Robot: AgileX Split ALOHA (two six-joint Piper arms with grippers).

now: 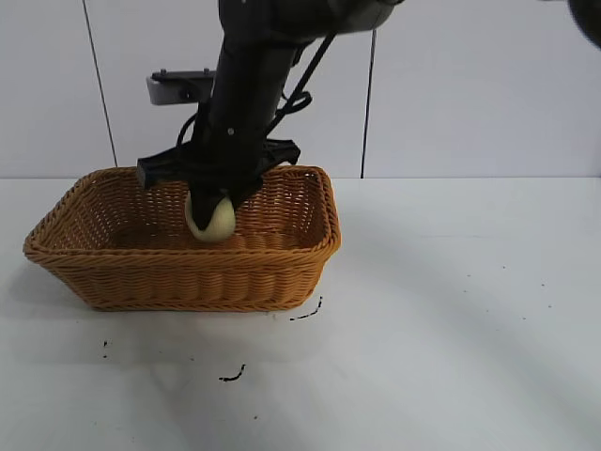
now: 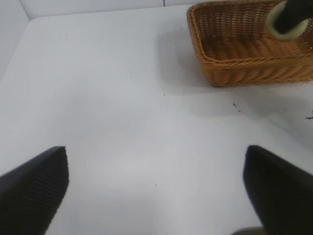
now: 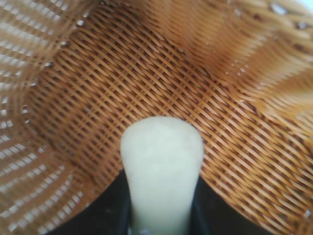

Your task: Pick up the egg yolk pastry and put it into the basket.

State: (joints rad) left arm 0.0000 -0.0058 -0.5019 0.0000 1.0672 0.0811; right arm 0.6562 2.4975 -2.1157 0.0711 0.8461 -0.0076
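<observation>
Exterior view: the right gripper (image 1: 212, 209) is letting go of the pale, matte egg yolk pastry (image 1: 211, 219) inside the golden wicker basket (image 1: 178, 272).

Left wrist view: the left gripper (image 2: 156, 188), fingers apart, hovers over the desk (image 2: 127, 112), well apart from the basket.

Right wrist view: the cream pastry is seen against the basket's weave.

The exterior view was taken from above, angled down, in front of the counter (image 1: 451, 310), facing the wall and the basket (image 1: 188, 272). The left wrist view was aimed across bare counter from farther off, the basket (image 2: 244, 63) caught at its edge. The right wrist view was held close inside the basket (image 3: 234, 122), aimed at its weave.
</observation>
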